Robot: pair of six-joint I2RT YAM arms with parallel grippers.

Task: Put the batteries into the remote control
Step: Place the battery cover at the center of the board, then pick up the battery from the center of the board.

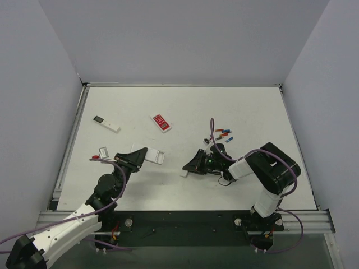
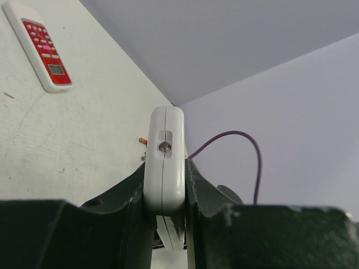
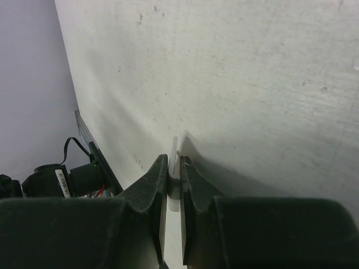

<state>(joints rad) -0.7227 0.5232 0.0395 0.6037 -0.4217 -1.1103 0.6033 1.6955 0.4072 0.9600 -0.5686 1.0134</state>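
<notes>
My left gripper (image 2: 166,188) pinches the remote control (image 2: 165,148) across its flat faces. It looks light, stiff and smooth, so a grip on its faces suits. My right gripper (image 3: 174,175) is pressed onto a thin white plate (image 3: 175,150). The batteries (image 1: 229,138) lie beyond it, small and likely to roll.

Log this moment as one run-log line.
left gripper: shut on remote control | right gripper: shut on thin white piece | batteries: lying loose, not loaded
</notes>
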